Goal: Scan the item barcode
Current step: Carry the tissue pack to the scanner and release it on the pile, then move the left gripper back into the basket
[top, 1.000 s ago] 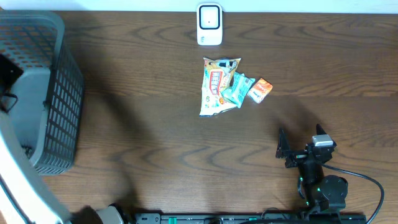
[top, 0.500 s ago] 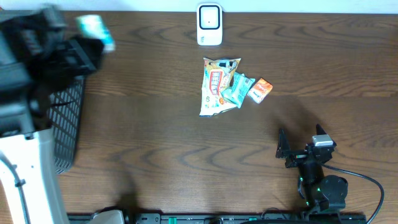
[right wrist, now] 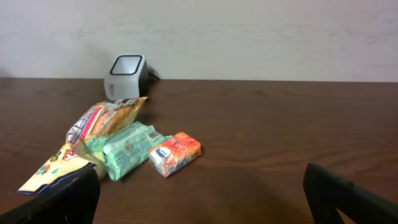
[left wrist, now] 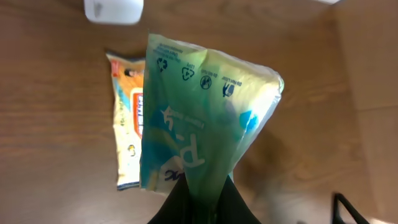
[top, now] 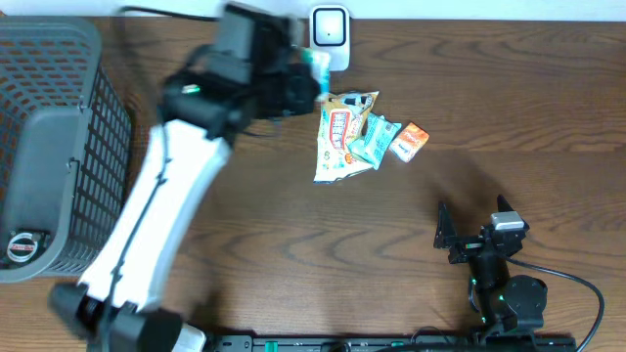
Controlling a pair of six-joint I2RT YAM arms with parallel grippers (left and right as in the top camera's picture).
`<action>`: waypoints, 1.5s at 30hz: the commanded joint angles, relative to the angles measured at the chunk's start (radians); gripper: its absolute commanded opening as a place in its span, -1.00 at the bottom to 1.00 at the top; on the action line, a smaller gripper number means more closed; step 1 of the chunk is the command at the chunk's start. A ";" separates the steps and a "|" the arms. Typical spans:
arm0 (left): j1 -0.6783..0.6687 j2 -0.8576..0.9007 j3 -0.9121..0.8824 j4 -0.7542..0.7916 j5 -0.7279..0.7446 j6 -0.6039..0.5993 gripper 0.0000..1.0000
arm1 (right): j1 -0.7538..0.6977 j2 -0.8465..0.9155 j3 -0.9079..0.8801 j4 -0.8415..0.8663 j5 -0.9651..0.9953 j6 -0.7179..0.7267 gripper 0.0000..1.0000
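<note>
The item is a green plastic packet (left wrist: 205,118) printed with recycling symbols, and my left gripper (left wrist: 202,208) is shut on its lower end. In the overhead view that gripper (top: 303,83) holds the packet (top: 313,65) just left of the white barcode scanner (top: 330,39), which stands at the table's far edge. The scanner (left wrist: 114,9) shows at the top of the left wrist view. No barcode is visible on the packet's facing side. My right gripper (top: 474,232) rests open at the front right, its fingers (right wrist: 348,199) wide apart with nothing between them.
Below the scanner lies a pile: a yellow snack bag (top: 340,137), a second green packet (top: 375,140) and a small orange packet (top: 411,142). A grey mesh basket (top: 68,147) stands at the left edge. The left arm (top: 166,196) stretches diagonally over the table's left half.
The left arm has swung from over the basket at the far left across to the scanner, carrying the green packet. The right arm has not moved.
</note>
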 commanded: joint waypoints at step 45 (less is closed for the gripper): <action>-0.232 0.328 0.009 0.318 -0.150 -0.163 -0.35 | 0.008 -0.003 -0.002 -0.004 0.008 -0.015 0.98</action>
